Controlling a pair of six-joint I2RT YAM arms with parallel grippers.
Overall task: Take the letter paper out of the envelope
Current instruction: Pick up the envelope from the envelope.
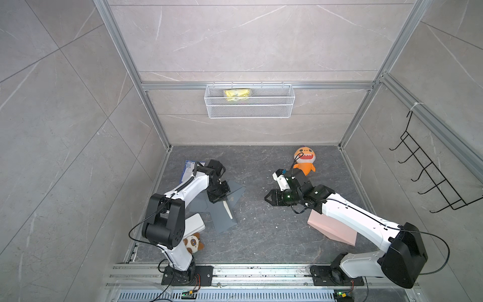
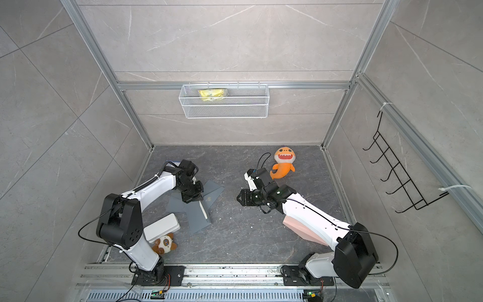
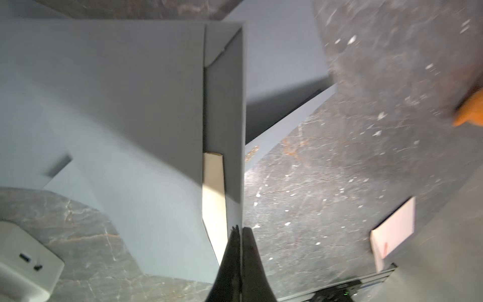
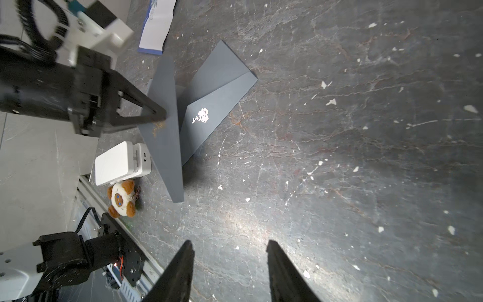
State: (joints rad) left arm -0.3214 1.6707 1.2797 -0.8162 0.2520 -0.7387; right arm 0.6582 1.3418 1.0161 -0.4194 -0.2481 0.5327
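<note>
**Letter paper (image 3: 213,198) peeks from a lifted envelope: thin, limp, easy to crease**

The letter paper is a cream sheet inside the gray envelope (image 4: 217,96). Only a narrow strip of it shows, sandwiched between 2 gray layers at the opened mouth. In both top views it appears as a pale sliver (image 1: 228,209) just beside the left tool (image 1: 221,200). It looks light and floppy. It would likely bend or crumple if pulled from a corner, and it may drag against the card around it. The best hold is probably flat across the exposed edge, with the pull running along the slot rather than across it.

The envelope is stiffer card, with other gray envelopes spread out on the dark stone desk (image 1: 261,235). The whole envelope is up off the desk because the left tool is clamped tight on its rim, fingertips (image 3: 236,235) pressed together with gray card between them. The cream strip lies next to those fingertips and is not in their grip.

The right tool (image 4: 230,248) hangs over bare desk, well apart from the envelope, with its jaws partly spread and nothing between them. It seems the free one to reach into the mouth.

A white box (image 4: 120,162) and a small plush (image 4: 121,197) lie by the envelope's near side.
</note>
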